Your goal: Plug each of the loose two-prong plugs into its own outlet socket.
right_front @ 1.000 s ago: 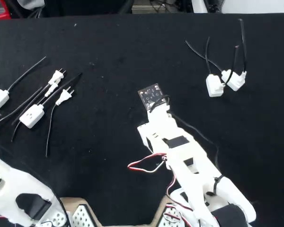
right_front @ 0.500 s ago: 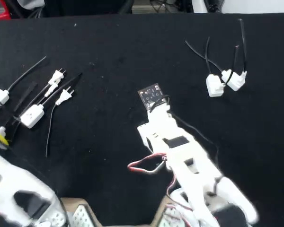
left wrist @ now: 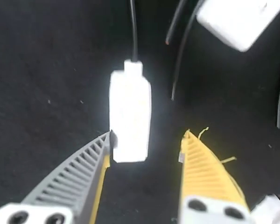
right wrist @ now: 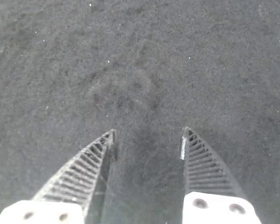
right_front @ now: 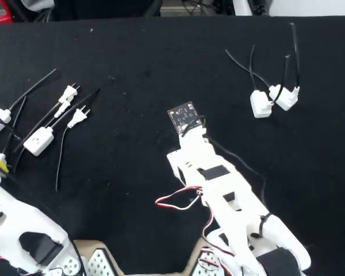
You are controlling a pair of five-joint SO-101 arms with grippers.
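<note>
A: Your left end effector (left wrist: 147,135) sits low at the left edge of the counter (right_front: 138,52), jaws wide apart and holding nothing. A white block (left wrist: 129,116) lies right ahead of it, its near end between the two fingertips.

B: Note its long axis. It runs straight away from you, in line with the fingers, with the cord (left wrist: 133,32) leaving the far end. The grey finger (left wrist: 84,168) is just beside the block's edge, while the yellow finger (left wrist: 203,172) stands apart from it. I'd judge you need to centre on the block before closing.

A: Your right end effector (right wrist: 149,131) is also open and empty, over bare counter near the middle, so your left arm is by far the nearer one.

B: The loose two-prong plugs (right_front: 77,117) lie farther in, near a second white block (right_front: 39,140). Whether your block is a socket or a plug, I cannot tell.
</note>
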